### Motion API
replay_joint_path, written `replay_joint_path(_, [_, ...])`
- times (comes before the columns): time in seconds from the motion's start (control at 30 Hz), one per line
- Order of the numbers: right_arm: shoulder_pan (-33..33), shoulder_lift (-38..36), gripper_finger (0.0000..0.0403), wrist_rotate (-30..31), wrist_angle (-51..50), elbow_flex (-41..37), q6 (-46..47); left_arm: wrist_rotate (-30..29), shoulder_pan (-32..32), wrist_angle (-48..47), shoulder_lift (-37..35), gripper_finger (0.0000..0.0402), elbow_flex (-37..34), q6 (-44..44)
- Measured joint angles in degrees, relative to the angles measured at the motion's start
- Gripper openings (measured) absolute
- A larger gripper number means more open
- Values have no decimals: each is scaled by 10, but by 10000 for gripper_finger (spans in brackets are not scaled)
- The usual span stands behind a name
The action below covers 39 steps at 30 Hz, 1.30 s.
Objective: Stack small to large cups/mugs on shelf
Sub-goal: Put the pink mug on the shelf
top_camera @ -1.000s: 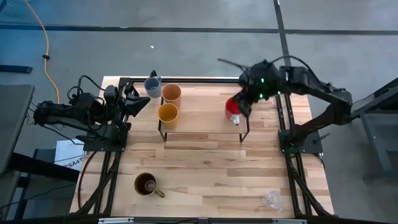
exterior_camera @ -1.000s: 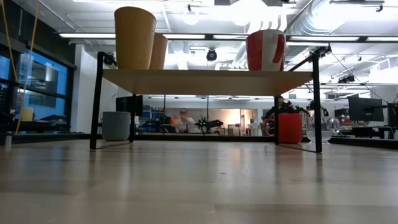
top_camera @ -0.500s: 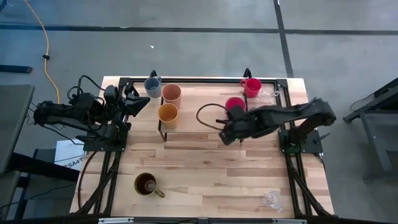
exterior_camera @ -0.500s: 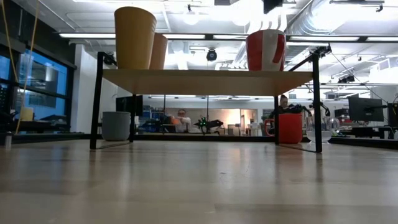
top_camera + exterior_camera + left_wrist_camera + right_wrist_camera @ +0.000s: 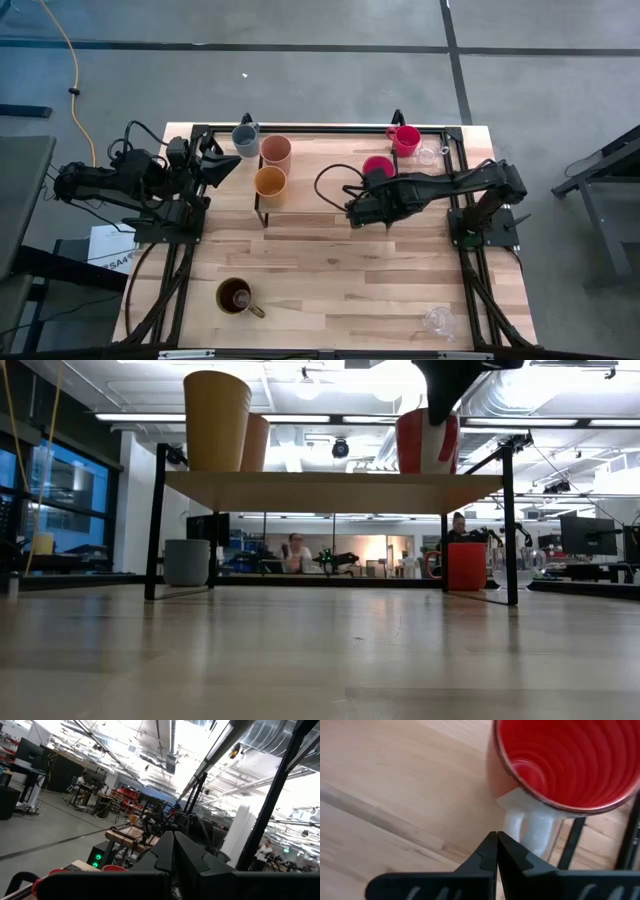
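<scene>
The shelf [image 5: 325, 170] carries the peach tumbler [image 5: 276, 150], the orange-yellow cup [image 5: 270, 183] and a red cup [image 5: 378, 166] with a white handle [image 5: 525, 827], each standing on its base. My right gripper [image 5: 353, 211] hovers shut above the shelf's near edge, just in front of the red cup and short of its handle; in its wrist view, my right gripper [image 5: 496, 836] touches nothing. My left gripper [image 5: 228, 165] waits shut at the table's left, beside the grey-blue mug [image 5: 245, 138]. The dark-brown mug [image 5: 235, 295] stands near the front edge.
A pink mug [image 5: 405, 138] and a clear glass [image 5: 428, 155] stand on the table behind the shelf's right end. Another clear glass [image 5: 437, 320] sits at the near right corner. The wooden table [image 5: 330, 270] shows bare wood in front of the shelf.
My right gripper has drawn away from over the red cup, swinging toward the table's near edge, with the arm now stretched low over the shelf. The red cup stays standing on the shelf. The pink mug and glass behind it have come into view.
</scene>
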Motion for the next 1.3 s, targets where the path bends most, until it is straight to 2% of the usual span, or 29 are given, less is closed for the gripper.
replay_joint_path(0.37, [-17, -5, 0, -25, -25, 0, -85, 0, 0, 0, 0, 3, 0, 0])
replay_joint_path(0.57, [-43, -8, 0, -46, -25, 0, -120, 0, 0, 0, 0, 3, 0, 0])
replay_joint_path(1.1, [-122, -8, 0, -47, -25, 0, -180, 0, 0, 0, 0, 3, 0, 0])
replay_joint_path(1.3, [-103, -18, 0, -120, -25, 4, -238, 0, 0, 0, 0, 3, 0, 0])
